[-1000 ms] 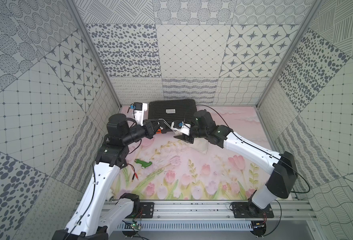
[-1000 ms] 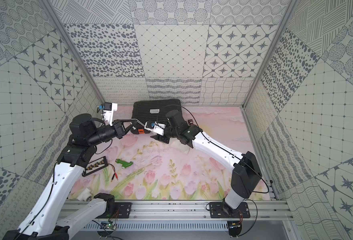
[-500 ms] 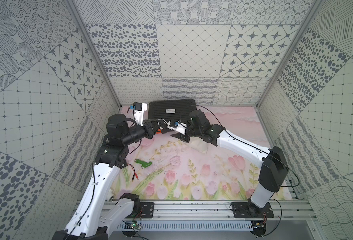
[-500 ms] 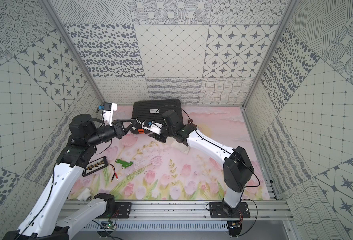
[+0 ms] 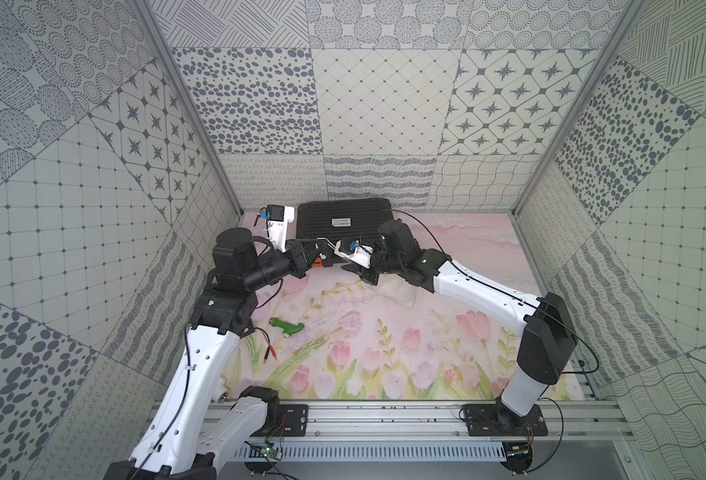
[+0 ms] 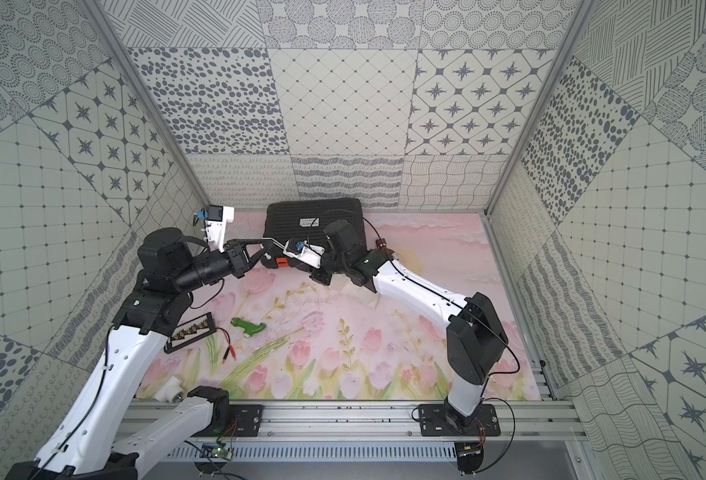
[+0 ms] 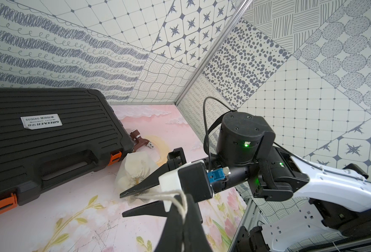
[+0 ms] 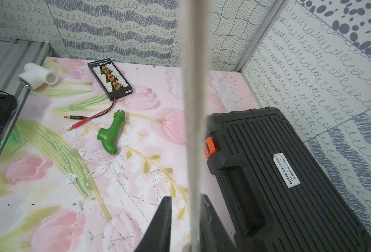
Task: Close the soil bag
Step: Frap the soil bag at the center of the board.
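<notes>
The soil bag [image 7: 136,172], a small cream cloth pouch, lies on the mat by the corner of the black case [image 7: 49,131]; in both top views it shows partly under my right arm [image 5: 399,291]. Its pale cord [image 7: 158,194] runs taut from the mouth to my left gripper [image 7: 182,207], which is shut on it above the mat. My right gripper [image 7: 123,205] straddles that cord near the bag. In the right wrist view the cord [image 8: 193,109] passes between the fingers of my right gripper [image 8: 185,197], lying against one, with a gap still showing at the other.
The black case [image 5: 343,220] with orange latches stands at the back. A green pipe fitting [image 8: 108,135], a black connector board [image 8: 110,79] with red leads and a white pipe tee [image 8: 38,76] lie front left. A brown fitting [image 7: 139,139] sits behind the bag.
My right arm has swung left toward the left gripper, and its jaws have narrowed around the cord. The left arm has kept still with the cord pinched.
</notes>
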